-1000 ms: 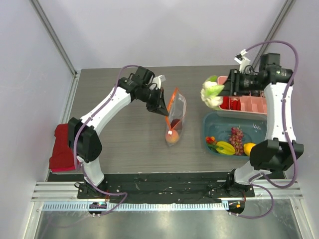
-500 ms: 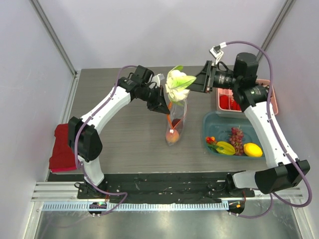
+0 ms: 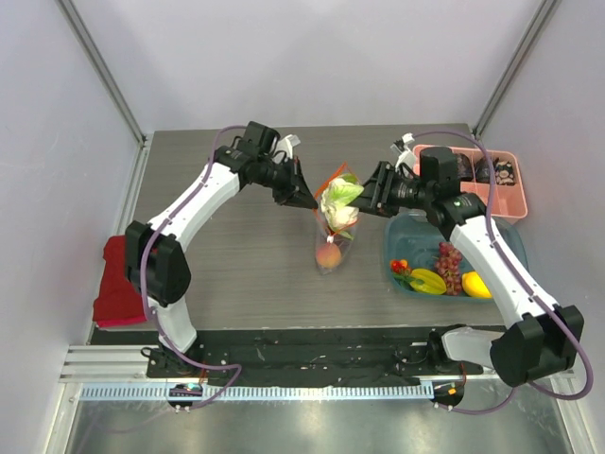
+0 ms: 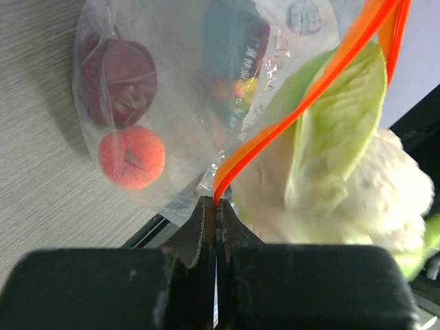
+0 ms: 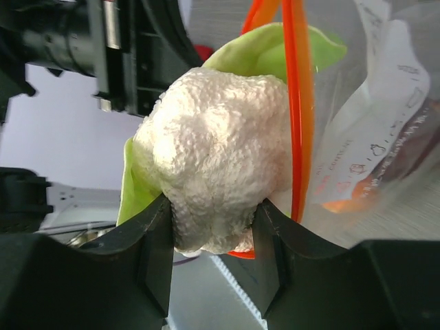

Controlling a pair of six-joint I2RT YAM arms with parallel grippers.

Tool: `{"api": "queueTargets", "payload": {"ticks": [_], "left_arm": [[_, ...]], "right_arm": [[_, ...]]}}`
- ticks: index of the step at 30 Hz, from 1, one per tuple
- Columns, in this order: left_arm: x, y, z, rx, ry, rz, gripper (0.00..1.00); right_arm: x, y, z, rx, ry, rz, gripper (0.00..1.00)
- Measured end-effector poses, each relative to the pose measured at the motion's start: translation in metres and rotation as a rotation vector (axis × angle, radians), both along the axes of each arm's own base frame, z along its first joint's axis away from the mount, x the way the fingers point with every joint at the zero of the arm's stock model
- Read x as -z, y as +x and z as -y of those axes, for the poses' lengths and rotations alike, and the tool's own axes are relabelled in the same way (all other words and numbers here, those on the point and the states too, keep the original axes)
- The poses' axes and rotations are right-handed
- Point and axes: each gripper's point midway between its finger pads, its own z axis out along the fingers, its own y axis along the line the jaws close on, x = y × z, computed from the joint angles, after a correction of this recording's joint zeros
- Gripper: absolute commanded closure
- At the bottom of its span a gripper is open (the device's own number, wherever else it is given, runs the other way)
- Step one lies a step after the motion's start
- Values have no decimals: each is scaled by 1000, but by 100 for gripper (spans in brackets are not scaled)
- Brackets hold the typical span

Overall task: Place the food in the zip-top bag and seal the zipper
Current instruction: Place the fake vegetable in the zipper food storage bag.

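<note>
Top view: the zip-top bag (image 3: 335,242) stands on the table (image 3: 236,255). Its mouth is mostly hidden behind the one cauliflower (image 3: 338,202), which sits right at that mouth. The left gripper (image 3: 308,200) meets the bag's upper left edge; the right gripper (image 3: 360,200) comes in from the bag's right, clamped on the cauliflower. One peach-coloured fruit (image 3: 328,255) shows through the bag's lower part. Right of the bag, a teal bin (image 3: 399,232) holds one bunch of grapes (image 3: 449,263), one starfruit (image 3: 427,281), one lemon (image 3: 475,284) and small red strawberries (image 3: 400,267), too small to count. One pink tray (image 3: 499,197) lies beyond the bin; one red cloth (image 3: 118,279) lies far left of the bag. Half a second earlier the cauliflower hung higher above the bag; a second earlier it was over the pink tray.

Left wrist view: the jaws are pressed together on the end of the orange zipper (image 4: 302,89). Two pieces show through the plastic, one orange-red and one dark red piece (image 4: 118,72), both blurred by creases.

Right wrist view: two fingers (image 5: 155,237) grip the white cauliflower head from either side. The zipper loops beside it, a green leaf tip past the strip; how deep the cauliflower sits cannot be told.
</note>
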Motion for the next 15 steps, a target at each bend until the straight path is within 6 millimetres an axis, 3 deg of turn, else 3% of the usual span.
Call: {"api": "queueTargets", "payload": {"ticks": [4, 6, 7, 8, 10, 11, 15], "left_arm": [[-7, 1, -2, -5, -18, 13, 100], [-10, 0, -2, -3, -25, 19, 100], [-11, 0, -2, -1, -28, 22, 100], [-12, 0, -1, 2, -33, 23, 100], [-12, -1, 0, 6, -34, 24, 100], [-12, -1, 1, 9, -36, 24, 100], [-13, -3, 2, 15, -40, 23, 100]], "right_arm": [[11, -2, 18, 61, -126, 28, 88], [16, -2, 22, 68, -170, 30, 79], [19, -3, 22, 67, -192, 27, 72], [21, -3, 21, 62, -208, 23, 55], [25, -5, 16, 44, -228, 18, 40], [27, -7, 13, 32, -235, 11, 27], [26, -6, 7, 14, -248, 3, 16]]}}
